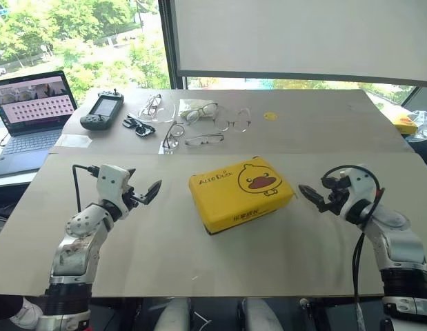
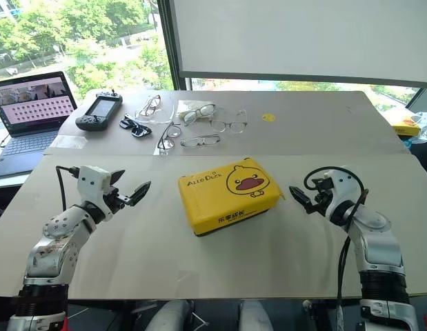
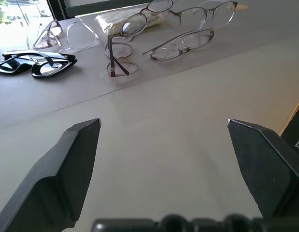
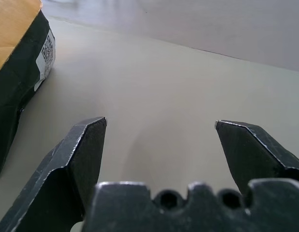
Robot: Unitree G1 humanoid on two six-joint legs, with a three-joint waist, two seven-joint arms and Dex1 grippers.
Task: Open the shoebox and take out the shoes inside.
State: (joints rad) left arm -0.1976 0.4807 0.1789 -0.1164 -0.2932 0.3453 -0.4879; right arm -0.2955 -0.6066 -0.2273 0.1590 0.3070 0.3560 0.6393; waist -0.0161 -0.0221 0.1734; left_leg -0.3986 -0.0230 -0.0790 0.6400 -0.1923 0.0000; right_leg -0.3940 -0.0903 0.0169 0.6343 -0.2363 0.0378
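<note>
The shoebox (image 1: pixel 241 193) lies shut in the middle of the table, its yellow lid with the cartoon duck face on top and dark walls below. The shoes are hidden inside it. My left gripper (image 1: pixel 147 194) hovers a short way to the left of the box, open, with nothing between its fingers (image 3: pixel 77 159). To the right of the box, my right gripper (image 1: pixel 313 198) is also open and empty, close to the box's right end. In the right wrist view the box's dark wall (image 4: pixel 19 82) sits just beside one finger (image 4: pixel 81 154), not touching it.
Several pairs of glasses (image 1: pixel 199 114) and black sunglasses (image 1: pixel 137 125) lie at the back of the table, with a black handheld controller (image 1: pixel 103 112) and a small yellow disc (image 1: pixel 270 116). An open laptop (image 1: pixel 30 117) stands at the far left. A yellow item (image 1: pixel 405 124) sits far right.
</note>
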